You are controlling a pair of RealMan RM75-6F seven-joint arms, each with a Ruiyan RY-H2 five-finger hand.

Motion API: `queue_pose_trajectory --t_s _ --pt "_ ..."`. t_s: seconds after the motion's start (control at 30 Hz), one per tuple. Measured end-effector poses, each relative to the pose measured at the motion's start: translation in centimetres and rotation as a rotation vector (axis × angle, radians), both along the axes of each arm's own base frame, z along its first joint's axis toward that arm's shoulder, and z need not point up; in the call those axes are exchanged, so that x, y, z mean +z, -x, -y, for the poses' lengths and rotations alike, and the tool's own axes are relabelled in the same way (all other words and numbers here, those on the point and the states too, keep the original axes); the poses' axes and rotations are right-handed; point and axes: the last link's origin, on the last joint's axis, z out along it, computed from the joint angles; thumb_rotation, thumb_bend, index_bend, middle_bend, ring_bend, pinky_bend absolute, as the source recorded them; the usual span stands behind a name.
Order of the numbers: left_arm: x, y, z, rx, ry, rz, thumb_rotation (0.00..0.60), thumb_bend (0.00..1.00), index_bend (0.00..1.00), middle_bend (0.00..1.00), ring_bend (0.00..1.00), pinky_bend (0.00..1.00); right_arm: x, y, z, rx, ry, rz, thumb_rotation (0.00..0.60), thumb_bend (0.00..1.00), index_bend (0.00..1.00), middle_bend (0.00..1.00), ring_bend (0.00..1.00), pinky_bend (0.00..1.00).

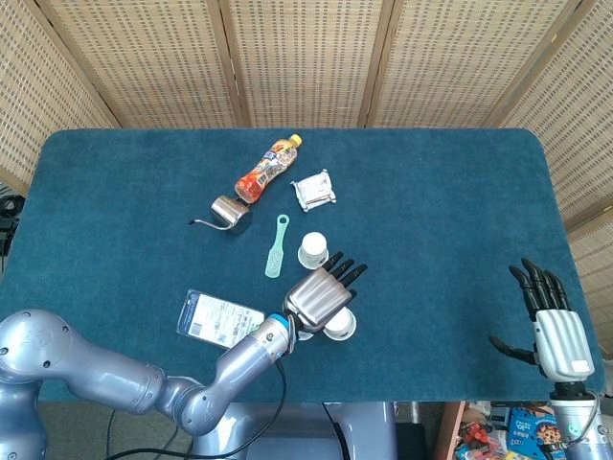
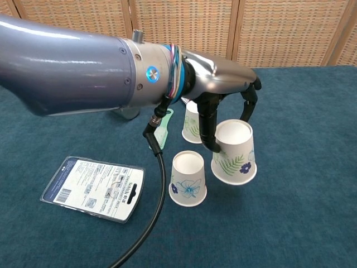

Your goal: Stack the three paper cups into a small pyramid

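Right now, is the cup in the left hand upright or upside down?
Upside down: the held cup shows its closed base on top, wide rim down.

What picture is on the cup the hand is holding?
Green fern leaves and dark blue flowers on the white paper cup, clearest in the chest view.

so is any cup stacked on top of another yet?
No: in the chest view the left robot hand holds one cup beside another, and the third stands apart behind.
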Motion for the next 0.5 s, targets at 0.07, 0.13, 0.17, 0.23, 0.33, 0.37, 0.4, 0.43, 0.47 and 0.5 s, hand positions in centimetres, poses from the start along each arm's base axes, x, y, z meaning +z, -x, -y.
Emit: queue_pose_trajectory --t_s 0.07,0.13,0.17,0.23,0.33,0.37,0.4,0.43,0.47,0.5 --pt "-0.6 0.0 0.0 0.011 0.002 -0.007 0.600 0.23 0.43 0.00 0.00 0.00 0.0 0.0 0.0 -0.001 0.000 0.000 0.600 0.07 0.00 0.00 0.00 0.00" --pt "-1.1 -0.1 0.1 0.012 -0.002 -0.021 0.600 0.23 0.43 0.00 0.00 0.00 0.1 0.0 0.0 -0.002 0.004 0.006 0.600 0.07 0.00 0.00 0.00 0.00" --pt "-1.3 -0.1 0.1 0.014 -0.004 -0.026 0.600 0.23 0.43 0.00 0.00 0.00 0.2 0.1 0.0 -0.003 0.006 0.008 0.600 0.07 0.00 0.00 0.00 0.00" --pt "-1.7 -0.1 0.1 0.019 -0.006 -0.036 0.600 0.23 0.43 0.00 0.00 0.00 0.3 0.2 0.0 -0.007 0.010 0.011 0.600 0.07 0.00 0.00 0.00 0.00" --pt "-2.2 -0.2 0.2 0.019 -0.007 -0.049 0.600 0.23 0.43 0.00 0.00 0.00 0.5 0.3 0.1 -0.011 0.013 0.016 0.600 0.07 0.00 0.00 0.00 0.00" --pt "-2.4 -0.2 0.2 0.019 -0.009 -0.052 0.600 0.23 0.43 0.00 0.00 0.00 0.5 0.4 0.1 -0.012 0.014 0.016 0.600 0.07 0.00 0.00 0.00 0.00" --pt "-2.5 -0.2 0.2 0.019 -0.010 -0.054 0.600 0.22 0.43 0.00 0.00 0.00 0.5 0.4 0.1 -0.013 0.015 0.018 0.600 0.07 0.00 0.00 0.00 0.00" --pt "-2.7 -0.2 0.3 0.019 -0.012 -0.059 0.600 0.22 0.43 0.00 0.00 0.00 0.6 0.4 0.1 -0.014 0.017 0.019 0.600 0.07 0.00 0.00 0.00 0.00" --pt "-2.9 -0.2 0.3 0.020 -0.015 -0.063 0.600 0.23 0.43 0.00 0.00 0.00 0.6 0.4 0.1 -0.014 0.018 0.019 0.600 0.07 0.00 0.00 0.00 0.00" --pt "-3.1 -0.1 0.3 0.020 -0.016 -0.068 0.600 0.22 0.43 0.00 0.00 0.00 0.7 0.5 0.1 -0.015 0.019 0.019 0.600 0.07 0.00 0.00 0.00 0.00"
